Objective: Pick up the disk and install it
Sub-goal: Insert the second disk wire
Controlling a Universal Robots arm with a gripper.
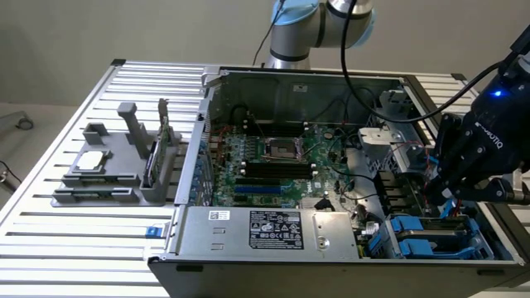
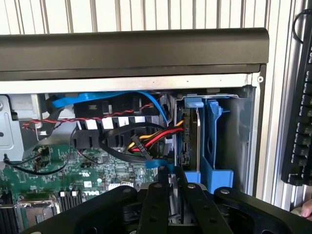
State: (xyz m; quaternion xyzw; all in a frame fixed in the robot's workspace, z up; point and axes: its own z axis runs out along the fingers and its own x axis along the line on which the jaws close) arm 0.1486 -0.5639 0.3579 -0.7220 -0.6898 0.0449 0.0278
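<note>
The gripper [image 1: 448,208] hung low inside the open computer case [image 1: 248,77], at the drive bay [image 1: 439,239] in the corner at the exterior view's right. Its fingers [image 2: 155,207] were drawn close together, clamped on the blue cable's connector beside the disk [image 2: 187,141], which stood on edge in its blue carrier [image 2: 214,146] inside the bay, beside the red and yellow cables [image 2: 156,139].
</note>
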